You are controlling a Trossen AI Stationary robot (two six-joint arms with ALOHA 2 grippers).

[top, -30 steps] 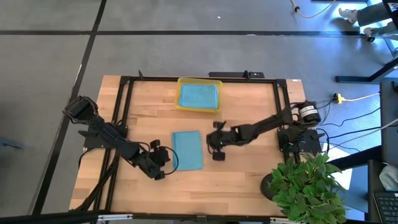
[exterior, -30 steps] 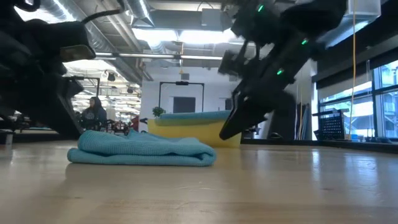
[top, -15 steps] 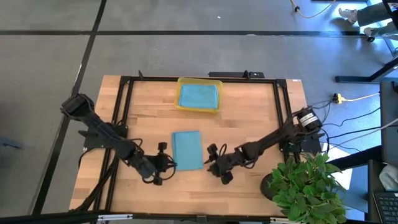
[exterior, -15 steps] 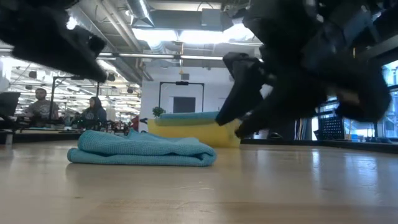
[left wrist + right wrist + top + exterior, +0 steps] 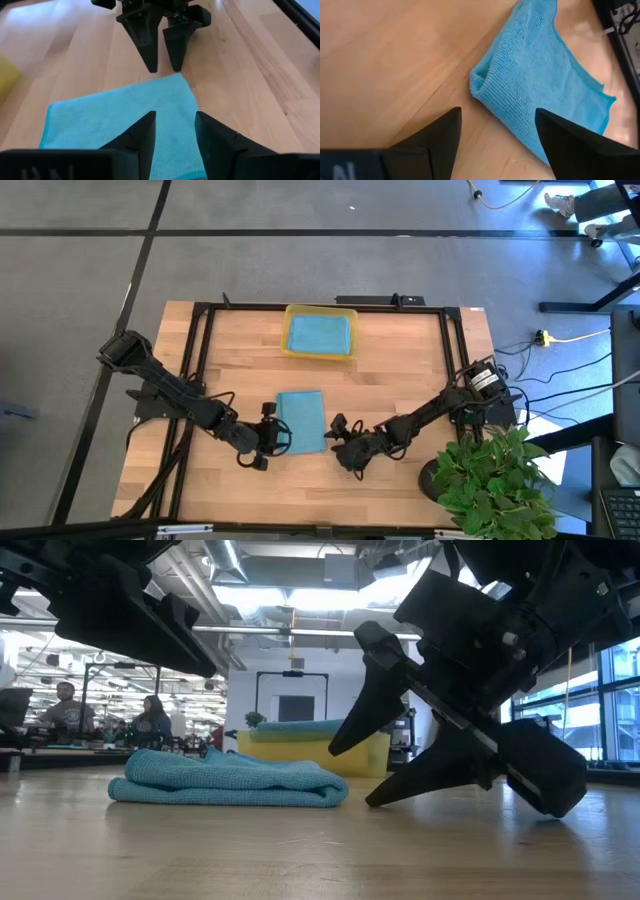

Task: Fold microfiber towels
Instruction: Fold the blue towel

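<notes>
Teal towel (image 5: 301,421): lay folded into an upright rectangle near the middle of the desk (image 5: 400,370), flat, with the weave of the microfiber plain to see in both wrist views.
Towel's edges: layered at the near end, one folded corner bulging up a little; in the low view it sat as a low, soft mound with rounded folds.
Second teal towel (image 5: 319,333): rested inside the yellow tray (image 5: 288,350) at the far edge of the desk, filling most of it; whether it was folded is hard to tell from above.
Left gripper (image 5: 277,437): hung raised at the towel's left near corner, its fingers (image 5: 142,137) parted over the cloth's edge, holding nothing.
Right gripper (image 5: 335,432): sat low just beside the towel's right near corner, fingers (image 5: 432,140) spread wide, the cloth's corner lying between them but not clamped.
Grippers to each other: faced one another across the towel's near end, each tilted down toward the desk.
Plant (image 5: 492,475): stood by the desk's near right corner.
</notes>
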